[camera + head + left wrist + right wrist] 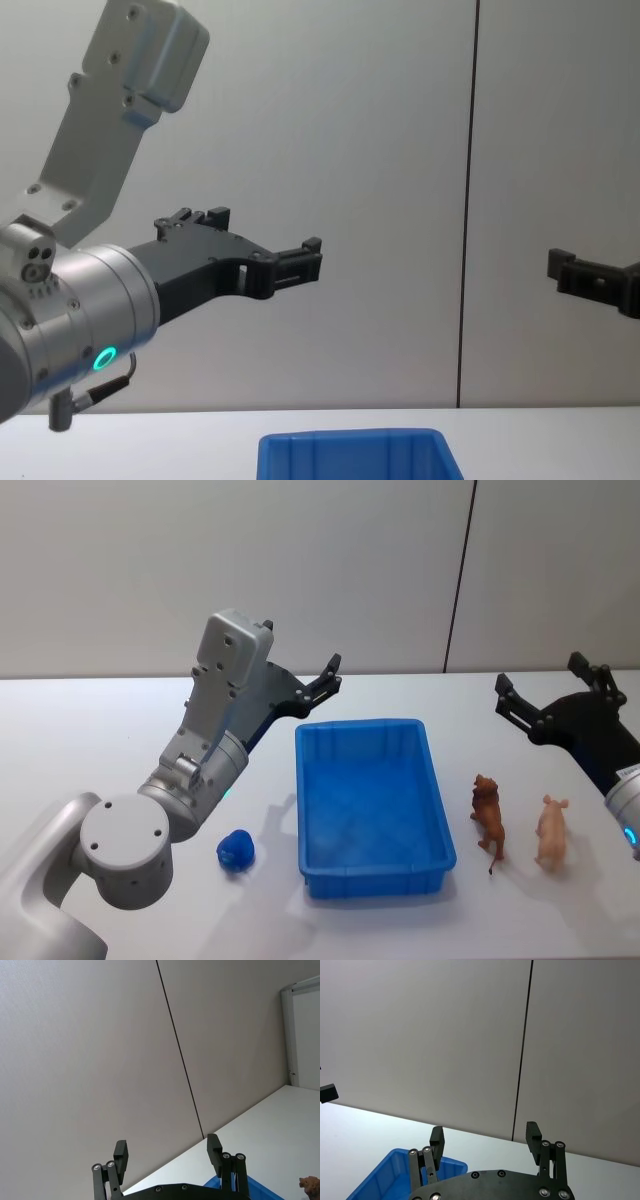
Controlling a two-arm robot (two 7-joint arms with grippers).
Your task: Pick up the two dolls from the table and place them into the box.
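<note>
Left tool [330,677] hangs wide open and empty, high over the desk [90,730] at the box's [375,882] 11 o'clock. Our right tool [541,676] is likewise spread with nothing held, at the box's 2 o'clock. We judge both are lifted to keep the approach clear. At the box's 3 o'clock the brown lion doll [488,820] and pink pig doll [551,832] stand side by side, nearest the right tool. At 8 o'clock lies a small blue toy [236,850]. Box holds nothing yet.
</note>
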